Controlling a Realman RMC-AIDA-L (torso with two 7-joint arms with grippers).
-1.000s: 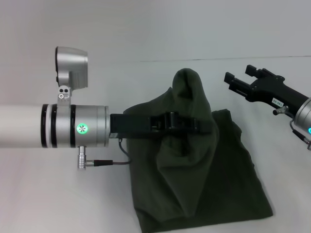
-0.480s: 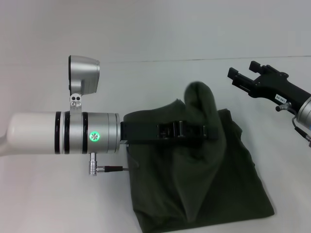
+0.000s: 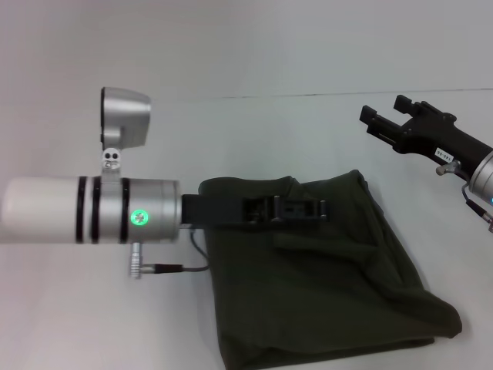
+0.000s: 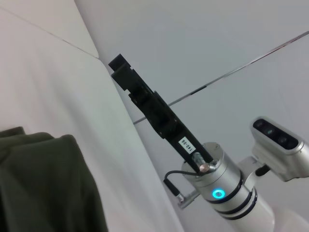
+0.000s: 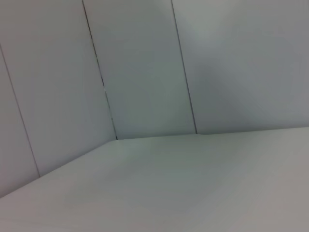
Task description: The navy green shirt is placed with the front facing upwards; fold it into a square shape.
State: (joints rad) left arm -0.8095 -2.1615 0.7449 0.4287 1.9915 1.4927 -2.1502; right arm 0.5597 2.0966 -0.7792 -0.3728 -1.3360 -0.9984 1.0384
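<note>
The navy green shirt (image 3: 331, 285) lies flat on the white table as a folded, roughly four-sided dark olive patch, plain side up, with no print showing. My left gripper (image 3: 320, 210) reaches in from the left and hovers over the shirt's far half, open, with no cloth hanging from it. Beyond the shirt's far right corner, my right gripper (image 3: 381, 119) stays raised and open with nothing in it. The left wrist view catches one corner of the shirt (image 4: 43, 183) and the right gripper (image 4: 118, 70) farther off.
The white table (image 3: 92, 324) runs to a pale wall behind. A cable (image 3: 181, 267) loops under my left wrist beside the shirt's left edge. The right wrist view holds only the tabletop (image 5: 193, 183) and wall panels.
The raised fold of cloth held by my left gripper has dropped flat onto the shirt, and the gripper has let go of it and drawn back slightly to the left. The right arm barely moved.
</note>
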